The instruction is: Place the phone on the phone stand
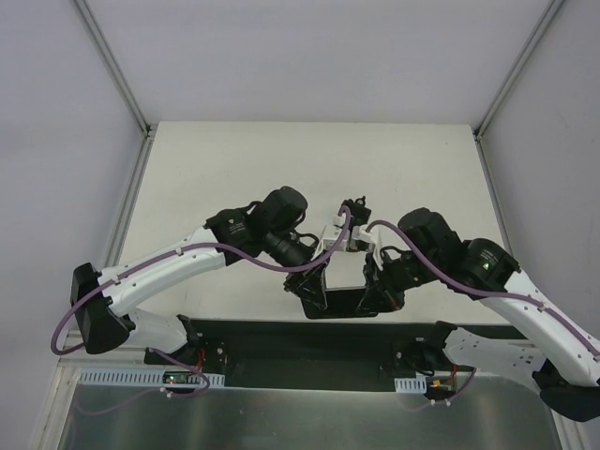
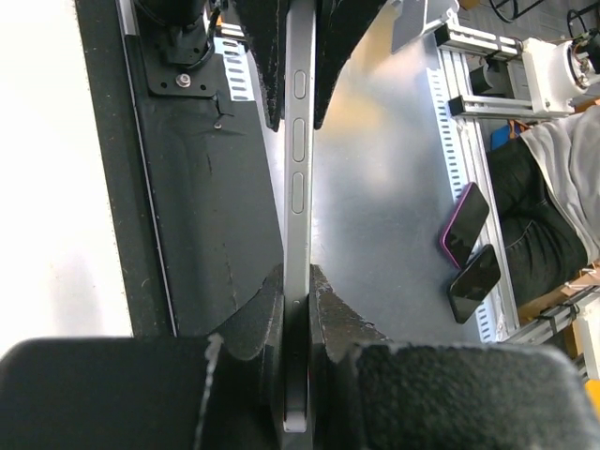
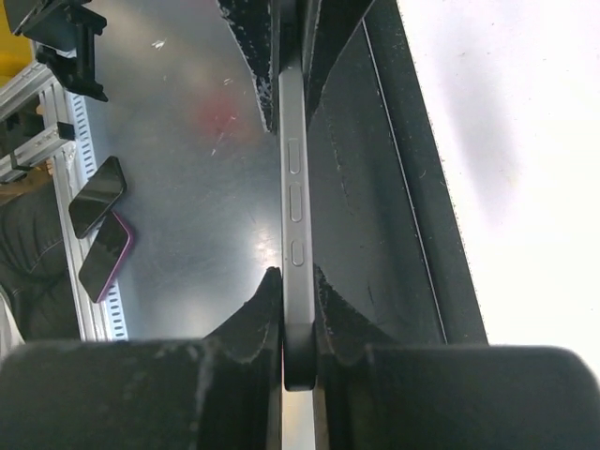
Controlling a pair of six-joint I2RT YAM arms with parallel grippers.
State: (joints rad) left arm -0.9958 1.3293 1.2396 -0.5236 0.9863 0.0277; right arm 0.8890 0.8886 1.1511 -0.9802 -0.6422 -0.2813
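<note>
The phone (image 1: 339, 304) is held edge-on in the air between both grippers, above the table's near edge. My left gripper (image 1: 314, 286) is shut on its left end and my right gripper (image 1: 380, 291) on its right end. In the left wrist view the phone's grey side (image 2: 298, 187) with buttons runs up from my shut left gripper (image 2: 298, 292) to the other gripper's fingers (image 2: 267, 56). The right wrist view shows the same phone (image 3: 295, 187) in my right gripper (image 3: 296, 292). A small black bracket, seemingly the phone stand (image 1: 354, 204), peeks out behind the wrists; its base is hidden.
A black mat (image 1: 281, 342) lines the near table edge, with a metal shelf (image 1: 309, 412) below it. Two other phones (image 2: 466, 223) (image 2: 475, 282) lie on that shelf beside an aluminium rail (image 2: 450, 131). A person (image 2: 553, 187) sits beyond the rail.
</note>
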